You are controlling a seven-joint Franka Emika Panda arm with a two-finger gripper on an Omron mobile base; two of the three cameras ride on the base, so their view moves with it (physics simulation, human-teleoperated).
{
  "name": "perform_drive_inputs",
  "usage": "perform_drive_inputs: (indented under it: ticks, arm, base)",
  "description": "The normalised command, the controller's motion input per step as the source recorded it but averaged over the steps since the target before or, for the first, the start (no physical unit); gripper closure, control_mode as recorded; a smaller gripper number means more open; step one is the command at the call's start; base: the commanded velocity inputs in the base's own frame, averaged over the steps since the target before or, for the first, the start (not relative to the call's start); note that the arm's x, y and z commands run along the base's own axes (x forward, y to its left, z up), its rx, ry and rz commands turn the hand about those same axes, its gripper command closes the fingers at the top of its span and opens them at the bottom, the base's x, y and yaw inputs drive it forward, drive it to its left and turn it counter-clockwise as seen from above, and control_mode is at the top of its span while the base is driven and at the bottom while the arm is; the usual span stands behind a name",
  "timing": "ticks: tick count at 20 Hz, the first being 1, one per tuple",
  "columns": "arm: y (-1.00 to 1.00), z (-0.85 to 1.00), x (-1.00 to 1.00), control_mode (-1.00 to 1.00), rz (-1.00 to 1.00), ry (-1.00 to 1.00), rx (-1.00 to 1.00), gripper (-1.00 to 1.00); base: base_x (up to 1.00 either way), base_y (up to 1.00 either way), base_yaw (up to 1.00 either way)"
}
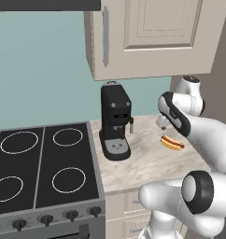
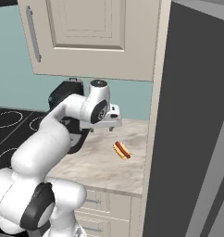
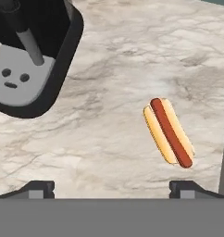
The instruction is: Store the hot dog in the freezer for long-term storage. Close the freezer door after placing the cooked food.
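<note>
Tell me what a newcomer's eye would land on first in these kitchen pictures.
The hot dog stands out first: a tan bun with a red sausage, lying alone on the marble counter. To its left stands the black coffee machine, beside the stove. The white arm arches over the counter, its gripper open and hovering above the hot dog, apart from it.
</note>
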Motion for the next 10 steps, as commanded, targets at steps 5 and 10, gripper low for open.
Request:
perform_drive_inputs:
  ticks: [5, 10]
  arm:
    - [-0.30, -0.66, 0.45, -1.00, 0.00, 0.09, -0.15, -1.00]
    - [-0.30, -0.74, 0.51, -1.00, 0.00, 0.00, -0.09, -1.00]
  base:
    - [0.00, 0.00, 0.00]
    - [0.00, 0.00, 0.00]
